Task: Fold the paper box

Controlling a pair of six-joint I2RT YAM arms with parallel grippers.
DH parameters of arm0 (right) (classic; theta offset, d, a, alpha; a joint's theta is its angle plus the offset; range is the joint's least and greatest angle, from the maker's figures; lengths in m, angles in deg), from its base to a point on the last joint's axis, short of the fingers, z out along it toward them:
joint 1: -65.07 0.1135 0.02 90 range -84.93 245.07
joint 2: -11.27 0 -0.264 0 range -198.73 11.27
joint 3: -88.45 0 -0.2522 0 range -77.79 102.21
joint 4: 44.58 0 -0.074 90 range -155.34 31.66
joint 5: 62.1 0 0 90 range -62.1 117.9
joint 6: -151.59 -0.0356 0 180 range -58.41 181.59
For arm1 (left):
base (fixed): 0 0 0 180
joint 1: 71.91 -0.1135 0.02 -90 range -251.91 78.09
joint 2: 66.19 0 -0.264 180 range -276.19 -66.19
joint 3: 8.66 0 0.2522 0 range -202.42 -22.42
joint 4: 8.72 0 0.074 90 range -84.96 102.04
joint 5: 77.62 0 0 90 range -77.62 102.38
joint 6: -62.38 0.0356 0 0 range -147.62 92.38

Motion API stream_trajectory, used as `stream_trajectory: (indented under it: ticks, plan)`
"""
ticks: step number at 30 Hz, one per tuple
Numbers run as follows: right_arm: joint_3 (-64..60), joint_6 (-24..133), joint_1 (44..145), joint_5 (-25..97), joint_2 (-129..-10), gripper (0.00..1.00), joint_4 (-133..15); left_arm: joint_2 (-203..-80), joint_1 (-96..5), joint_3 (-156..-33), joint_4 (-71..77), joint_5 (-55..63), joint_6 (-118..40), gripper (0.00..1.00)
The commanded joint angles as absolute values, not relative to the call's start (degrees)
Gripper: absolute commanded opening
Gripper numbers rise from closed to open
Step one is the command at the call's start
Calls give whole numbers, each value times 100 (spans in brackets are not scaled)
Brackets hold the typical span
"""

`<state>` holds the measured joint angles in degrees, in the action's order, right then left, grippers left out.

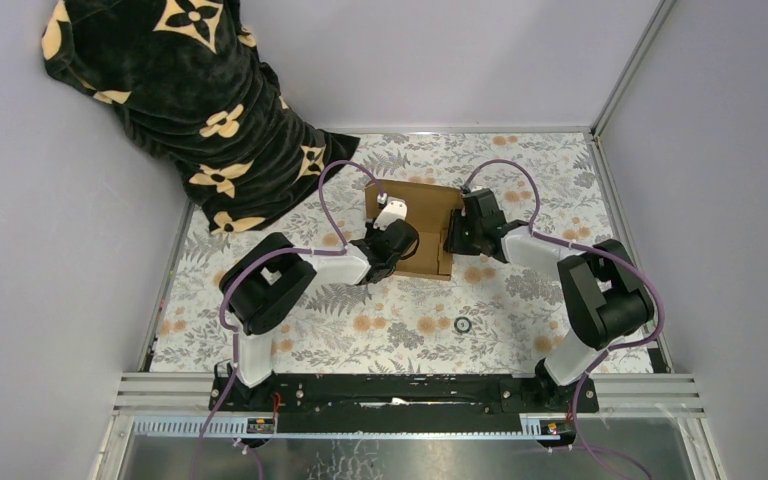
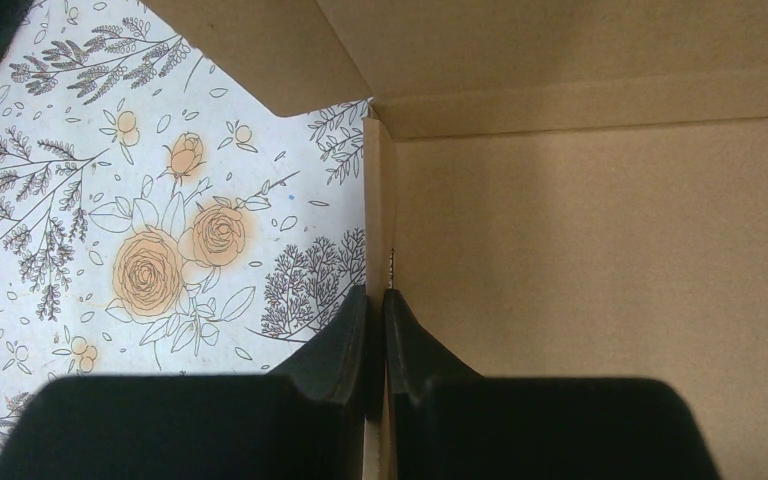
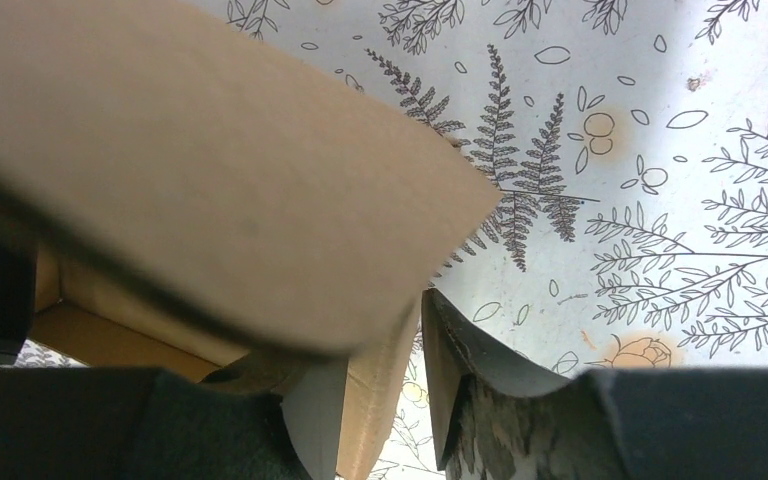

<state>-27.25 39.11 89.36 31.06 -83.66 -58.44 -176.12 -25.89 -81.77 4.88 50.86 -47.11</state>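
L gripper (image 2: 380, 300) pinches paper box (image 2: 600, 280) wall; R gripper (image 3: 375, 370) straddles another.

Table (image 1: 380, 335) centre: paper box (image 1: 422, 215) (cloth (image 1: 190, 110) behind, left corner).

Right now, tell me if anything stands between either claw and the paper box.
Nothing visible does. The left claw is pinched shut on the left wall of the paper box; the right claw straddles the right wall, loosely. The small black ring lies apart, nearer the arm bases.
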Motion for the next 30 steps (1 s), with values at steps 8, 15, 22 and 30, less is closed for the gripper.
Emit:
stream_trajectory:
  ticks: [8, 15, 22, 30]
  plan:
    - [-2551, 4132, 9408, 2466, -8656, 36, -6284, -17909, -2524, -8067, 680, 4745, -4801, 13]
    - [-2462, 4142, 9515, 2078, -8658, 28, -6427, -17891, -2526, -7991, 635, 4762, -4809, 13]
    - [-2192, 4320, 9763, 1344, -8882, 23, -6743, -17832, -2524, -7963, 618, 4762, -4810, 13]
    - [-1675, 4587, 10161, 158, -9398, 19, -7339, -17801, -2529, -7949, 618, 4762, -4784, 13]
